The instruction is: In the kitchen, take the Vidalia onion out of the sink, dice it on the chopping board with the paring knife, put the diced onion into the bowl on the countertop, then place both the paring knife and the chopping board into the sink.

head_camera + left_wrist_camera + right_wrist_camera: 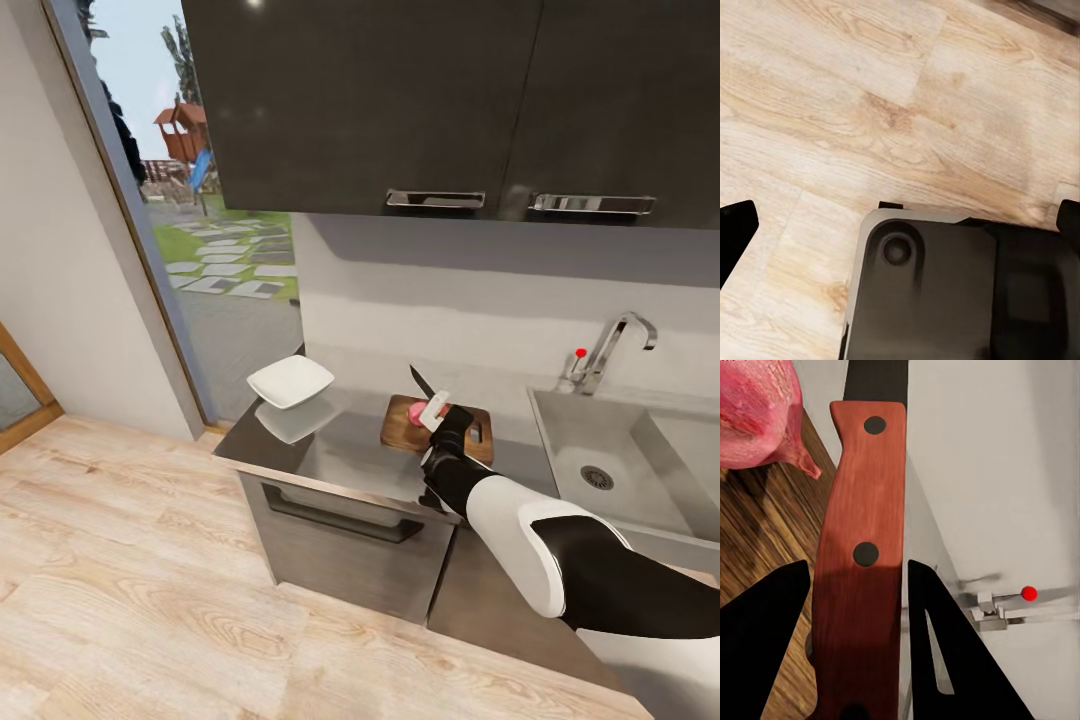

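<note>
Bowl [291, 381] is seen leftmost on the desk [350, 455]; next, the onion [416, 412] rests on the chopping board [400, 428], beneath the paring knife [422, 383] clenched by the right hand [441, 418]. A steady, centred downward cut is advisable. Left hand: empty.

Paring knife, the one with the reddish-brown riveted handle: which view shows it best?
Right wrist view: the paring knife's handle runs between the right gripper's fingers, above the brown wooden chopping board near the pink onion. Head view shows only the knife's dark blade, small, angled up. Left wrist view faces wooden floor.
</note>
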Motion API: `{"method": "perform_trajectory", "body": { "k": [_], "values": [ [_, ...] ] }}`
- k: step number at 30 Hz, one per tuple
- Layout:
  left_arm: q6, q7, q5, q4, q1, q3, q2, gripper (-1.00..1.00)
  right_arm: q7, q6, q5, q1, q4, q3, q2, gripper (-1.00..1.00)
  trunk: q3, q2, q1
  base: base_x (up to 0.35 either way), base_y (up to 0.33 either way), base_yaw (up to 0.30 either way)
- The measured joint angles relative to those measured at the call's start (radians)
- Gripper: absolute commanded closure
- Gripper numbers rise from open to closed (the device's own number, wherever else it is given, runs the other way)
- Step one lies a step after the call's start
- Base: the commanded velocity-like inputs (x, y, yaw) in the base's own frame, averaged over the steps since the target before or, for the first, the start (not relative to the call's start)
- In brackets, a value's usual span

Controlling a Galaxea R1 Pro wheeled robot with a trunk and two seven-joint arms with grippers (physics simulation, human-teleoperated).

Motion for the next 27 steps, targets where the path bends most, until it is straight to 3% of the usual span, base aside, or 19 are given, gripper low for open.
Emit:
{"method": "perform_trajectory", "body": {
  "k": [13, 27],
  "values": [
    [0.007, 0.001, 0.001, 0.017, 0.001, -0.003, 0.0, -1.0, -0.013, -0.014, 0.011, 0.001, -0.021, 0.005, 0.0, 1.0, 0.0, 0.0, 0.0, 0.0, 0.0, 0.0],
    [0.0, -0.001, -0.004, 0.095, 0.0, 0.006, -0.004, -1.0, -0.085, -0.007, 0.038, 0.002, -0.037, 0.026, 0.0, 1.0, 0.0, 0.0, 0.0, 0.0, 0.0, 0.0]
  ]
}}
